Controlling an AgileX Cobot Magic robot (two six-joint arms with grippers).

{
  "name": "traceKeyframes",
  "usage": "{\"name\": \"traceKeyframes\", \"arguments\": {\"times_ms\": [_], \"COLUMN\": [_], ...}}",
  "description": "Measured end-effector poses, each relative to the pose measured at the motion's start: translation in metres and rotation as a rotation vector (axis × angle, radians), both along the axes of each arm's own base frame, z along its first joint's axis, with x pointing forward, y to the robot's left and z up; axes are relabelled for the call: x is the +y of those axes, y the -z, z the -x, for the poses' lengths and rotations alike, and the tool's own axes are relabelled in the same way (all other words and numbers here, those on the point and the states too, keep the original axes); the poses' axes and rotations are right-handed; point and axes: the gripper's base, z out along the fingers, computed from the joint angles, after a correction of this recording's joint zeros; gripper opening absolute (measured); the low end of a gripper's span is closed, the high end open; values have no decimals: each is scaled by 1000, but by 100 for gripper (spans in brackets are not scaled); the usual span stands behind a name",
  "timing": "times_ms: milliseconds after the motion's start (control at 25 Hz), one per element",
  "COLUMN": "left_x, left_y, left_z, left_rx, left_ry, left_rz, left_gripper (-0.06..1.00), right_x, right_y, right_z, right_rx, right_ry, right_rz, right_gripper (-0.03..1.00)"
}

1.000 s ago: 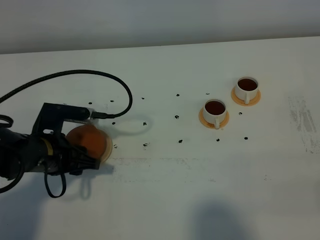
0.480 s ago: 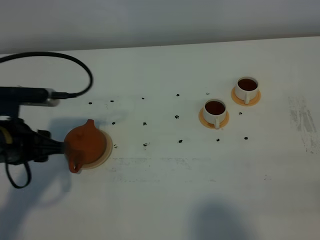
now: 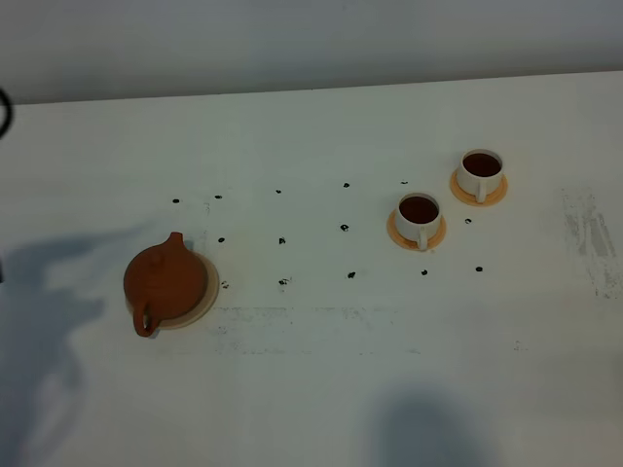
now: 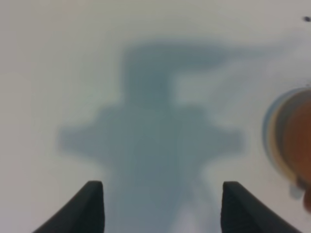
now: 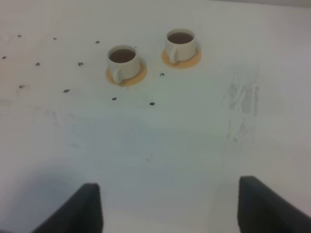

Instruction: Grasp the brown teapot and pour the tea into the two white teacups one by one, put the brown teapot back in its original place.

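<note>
The brown teapot (image 3: 164,284) stands upright on the pale tan coaster (image 3: 206,294) at the table's left, with nothing holding it. The two white teacups (image 3: 420,214) (image 3: 481,169) stand on orange saucers (image 3: 417,233) at the right, both holding dark tea (image 3: 419,207). Neither arm shows in the exterior view. My left gripper (image 4: 163,206) is open and empty over bare table, with the teapot's blurred edge (image 4: 296,141) off to one side. My right gripper (image 5: 170,208) is open and empty, well short of the cups (image 5: 121,60) (image 5: 181,42).
Several small dark specks (image 3: 282,239) dot the white table between teapot and cups. A grey scuff (image 3: 589,238) marks the right side. The table's back edge (image 3: 311,89) meets a pale wall. An arm's shadow (image 3: 49,292) lies at the left.
My left gripper has let go of the teapot and drawn back to the left, out of the exterior view. The teapot stays on its coaster. The cups have not moved.
</note>
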Motion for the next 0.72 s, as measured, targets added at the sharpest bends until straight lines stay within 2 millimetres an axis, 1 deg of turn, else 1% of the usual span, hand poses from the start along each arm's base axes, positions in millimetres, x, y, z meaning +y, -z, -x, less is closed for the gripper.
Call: {"name": "traceKeyframes", "arguments": {"times_ms": [120, 200, 400, 480, 600, 720], "left_x": [1, -3, -15, -17, -20, -22], "left_y": [-16, -24, -37, -40, -32, -13], "left_z": [22, 39, 82, 100, 123, 140], "left_rx": [7, -12, -31, -68, -127, -160], "left_ry": [-6, 8, 62, 69, 79, 91], "left_rz": [8, 38, 96, 98, 92, 83], "left_gripper": [52, 52, 52, 52, 52, 52], "right_x": [0, 0, 0, 0, 0, 0], "right_y": [0, 0, 0, 0, 0, 0], "right_z": [0, 0, 0, 0, 0, 0], "right_rx": [0, 0, 0, 0, 0, 0], "right_ry": [0, 0, 0, 0, 0, 0], "right_rz": [0, 0, 0, 0, 0, 0], "right_gripper": [59, 59, 59, 59, 59, 59]}}
